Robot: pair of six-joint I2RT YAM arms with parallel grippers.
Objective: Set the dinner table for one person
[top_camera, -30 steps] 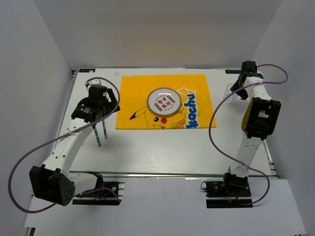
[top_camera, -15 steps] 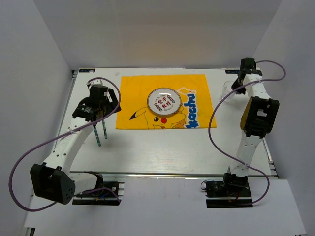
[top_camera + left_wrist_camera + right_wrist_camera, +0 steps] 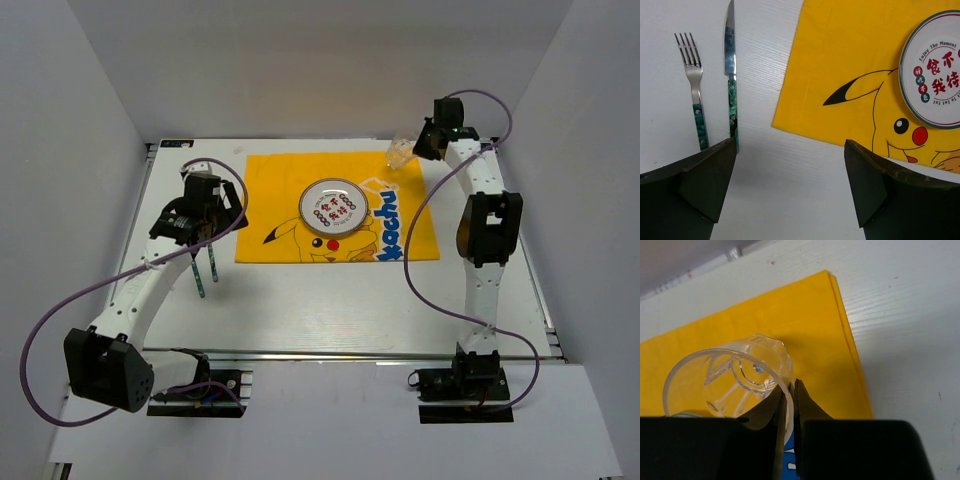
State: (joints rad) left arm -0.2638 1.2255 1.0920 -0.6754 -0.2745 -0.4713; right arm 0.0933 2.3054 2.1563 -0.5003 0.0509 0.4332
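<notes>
White grooved table (image 3: pixel 330 300) under both arms.
A yellow mat (image 3: pixel 280 190) with a plate (image 3: pixel 334 206) lies on it, fork (image 3: pixel 696 95) and knife (image 3: pixel 731 85) beside. The right fingers (image 3: pixel 812 412) pinch a clear cup (image 3: pixel 730 377) by its rim above the mat's corner; the left fingers (image 3: pixel 695 185) gape wide.

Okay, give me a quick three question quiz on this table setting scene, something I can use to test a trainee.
1. True or false: the plate lies off the yellow placemat.
2. What is the right gripper pinching by the rim? A) a spoon B) a clear cup C) a bowl
3. Which lies nearer the placemat, the fork or the knife?

Key: 1 false, the plate sits on the placemat. 2 B. 3 the knife.
</notes>
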